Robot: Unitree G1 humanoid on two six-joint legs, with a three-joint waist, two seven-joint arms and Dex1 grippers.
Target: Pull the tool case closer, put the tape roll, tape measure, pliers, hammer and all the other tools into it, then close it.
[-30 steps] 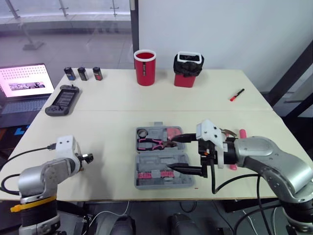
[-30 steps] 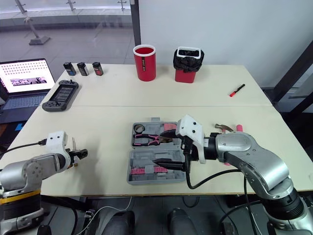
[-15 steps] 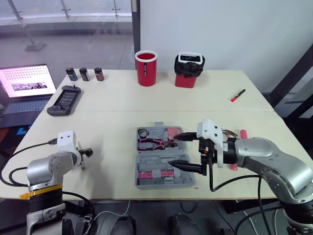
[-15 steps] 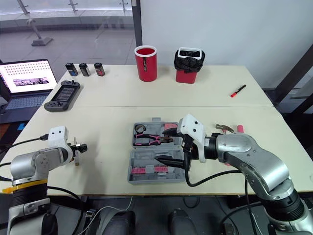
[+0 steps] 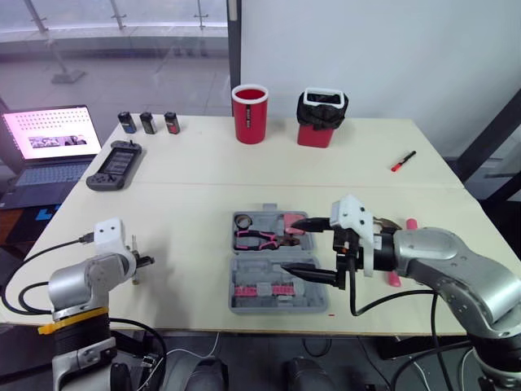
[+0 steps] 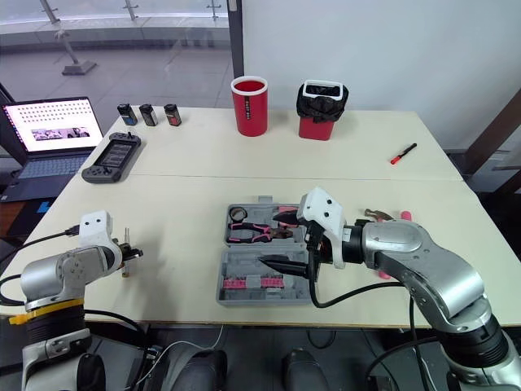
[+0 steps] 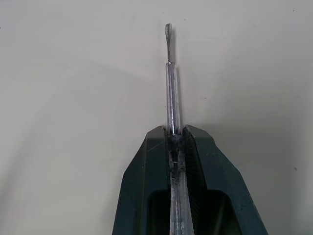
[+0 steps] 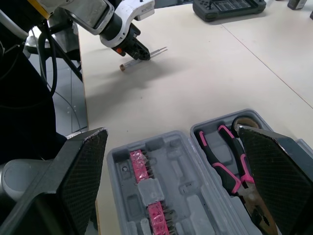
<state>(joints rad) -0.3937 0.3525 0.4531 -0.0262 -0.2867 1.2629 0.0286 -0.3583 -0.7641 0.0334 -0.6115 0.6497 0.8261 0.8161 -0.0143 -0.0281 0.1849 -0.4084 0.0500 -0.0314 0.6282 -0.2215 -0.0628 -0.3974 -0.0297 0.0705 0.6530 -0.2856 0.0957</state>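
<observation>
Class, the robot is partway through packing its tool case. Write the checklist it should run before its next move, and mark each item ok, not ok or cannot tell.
1. Tool case open: ok. It lies open, flat on the table.
2. Left gripper hold: ok. It is shut on the shaft of the screwdriver.
3. Right gripper free: ok. It is open, holds nothing and hangs over the case.
4. Pliers and tape roll packed: ok. Both lie in the case's far half.
5. Hammer packed: not ok. It lies on the table outside the case.
6. Tape measure packed: cannot tell.
</observation>
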